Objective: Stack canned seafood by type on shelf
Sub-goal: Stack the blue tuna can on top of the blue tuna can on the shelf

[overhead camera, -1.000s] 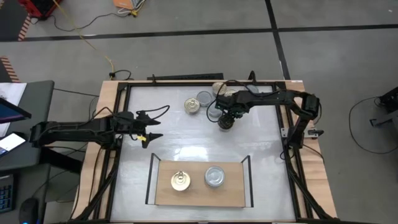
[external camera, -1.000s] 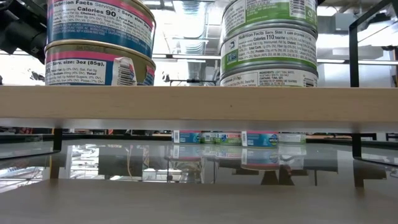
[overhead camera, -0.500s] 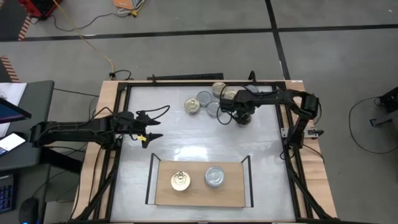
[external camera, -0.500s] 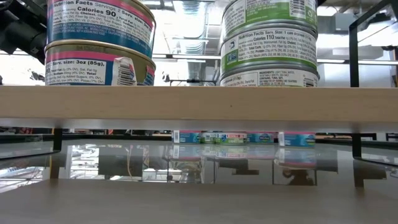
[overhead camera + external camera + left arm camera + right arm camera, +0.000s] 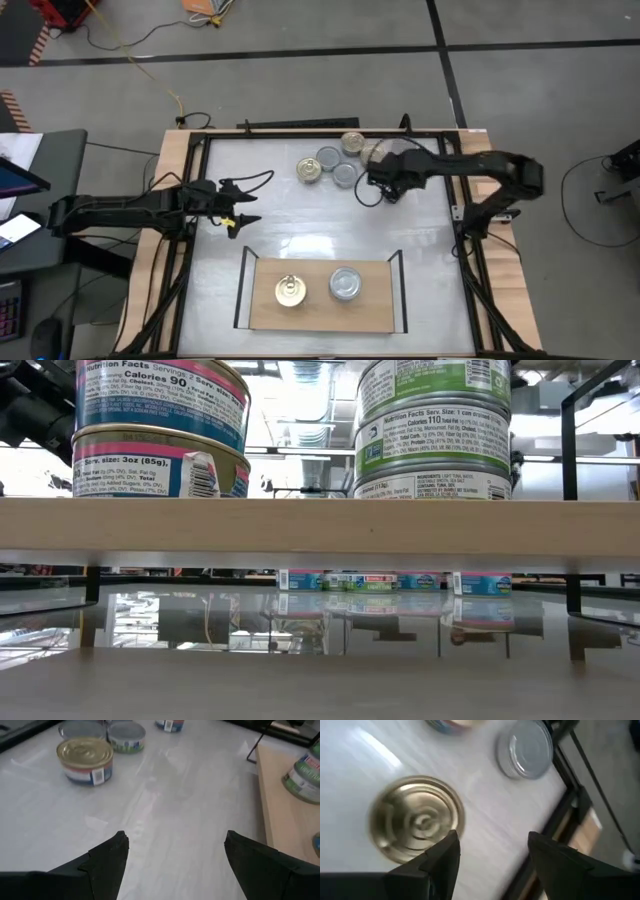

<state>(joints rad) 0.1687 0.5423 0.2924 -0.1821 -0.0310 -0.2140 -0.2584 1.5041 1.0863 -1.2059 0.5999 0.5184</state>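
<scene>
The right gripper has swung rightward since a second ago, fingers spread and empty above a gold-lidded can. On the shelf at six o'clock stand two can stacks; loose cans cluster at twelve. The left gripper waits at nine, spread. The white tabletop gleams; grey floor lies beyond.

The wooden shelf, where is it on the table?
In the high view, the wooden shelf sits at the table's near edge, centred, holding a gold-lidded stack and a silver-lidded stack.
</scene>
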